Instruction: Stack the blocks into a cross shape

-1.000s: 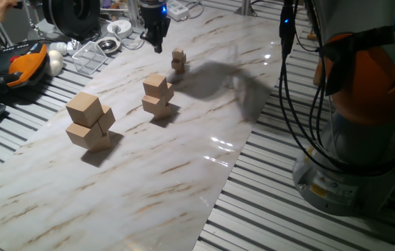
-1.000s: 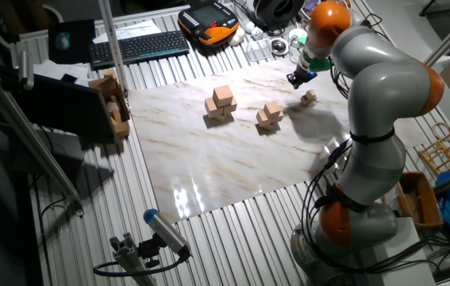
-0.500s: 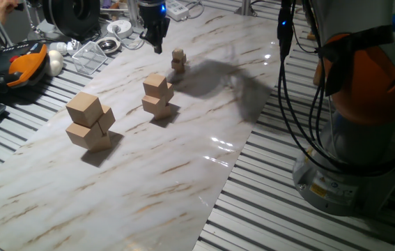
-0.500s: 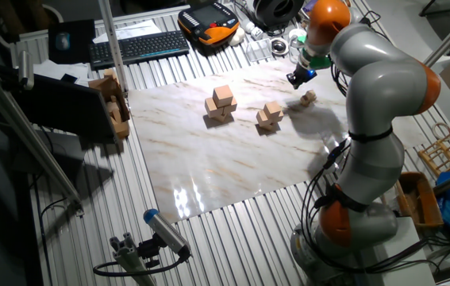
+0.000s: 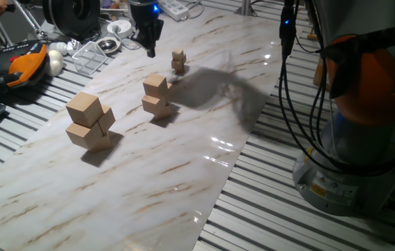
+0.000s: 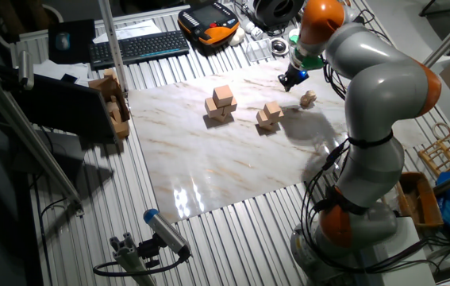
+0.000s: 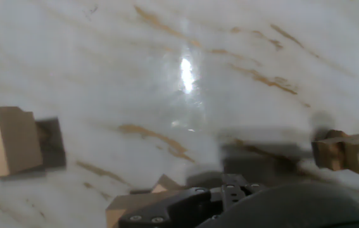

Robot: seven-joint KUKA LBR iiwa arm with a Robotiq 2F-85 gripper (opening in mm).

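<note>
Blocks (image 5: pixel 178 61), the smallest tan cubes, stand as a small stack on the far part of the marble worktop (image 5: pixel 183 153), apart from the medium stack (image 5: pixel 157 96) and large stack (image 5: pixel 90 121). Claw (image 5: pixel 149 47) hangs above the worktop, near the blocks and on their side toward the clutter at the worktop's edge; it holds nothing. Whether its jaws are parted cannot be told.

2 fixed cameras face the marble table (image 5: pixel 183 167) from adjacent sides; hand view hangs close above.
</note>
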